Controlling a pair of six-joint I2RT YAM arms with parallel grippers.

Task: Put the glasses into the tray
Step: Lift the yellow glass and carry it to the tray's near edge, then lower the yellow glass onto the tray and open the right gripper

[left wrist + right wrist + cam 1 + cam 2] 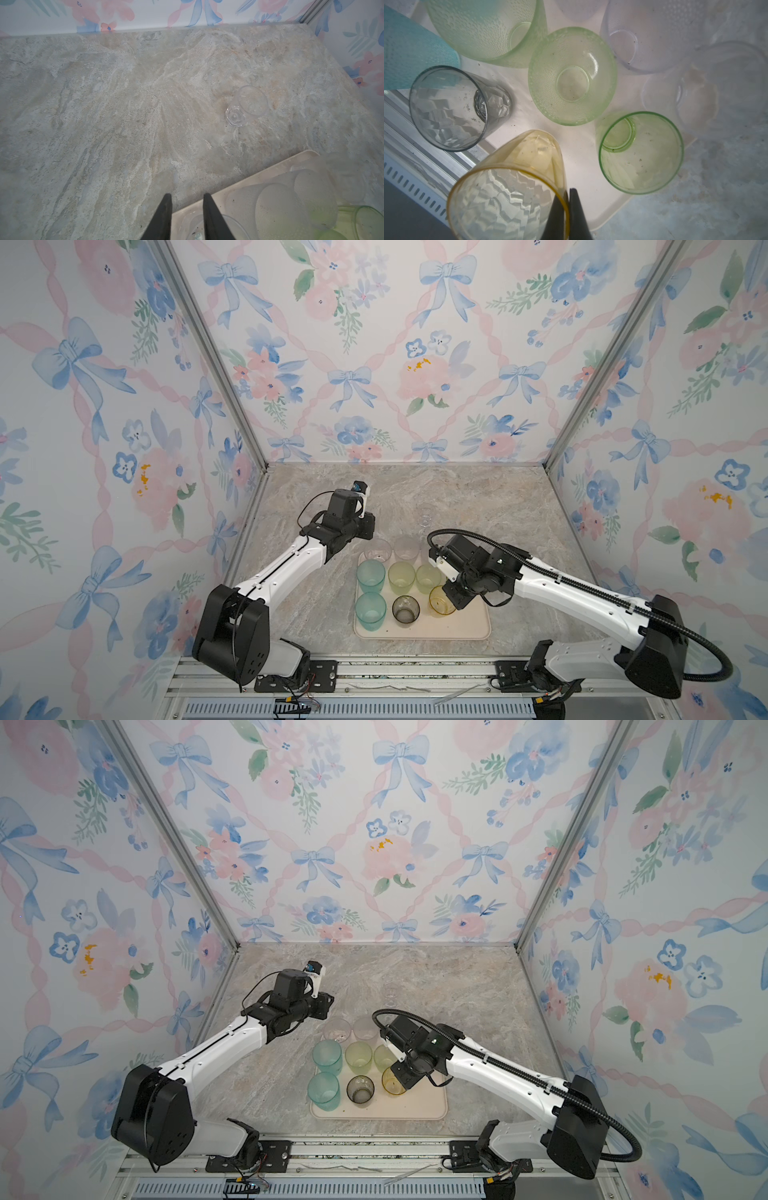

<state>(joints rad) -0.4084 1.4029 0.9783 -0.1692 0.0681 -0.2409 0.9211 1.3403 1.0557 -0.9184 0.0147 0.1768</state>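
Amber tumbler [508,187]: rim pinched by clenched right pincer [568,192], held upright above the tray [577,145], likely for steady set-down; left pincer [187,195] parted, empty; tiny clear glass [247,106] sits outside on worktop [104,104].

Floral wallpaper walls [374,344] with blue bows, aluminium corner posts [212,352], marble-look tabletop [478,497], slotted front strip [415,709], possibly ducting

Readable text: none in any view.
Tray [465,624]: plain cream surface, no mark.
Amber glass [508,197]: faceted wall, no lettering.
Smoky grey glass [448,108]: no lettering.
Wallpaper [374,364]: bows and flowers only.
Left arm [286,568], right arm [582,589]: no legible label.
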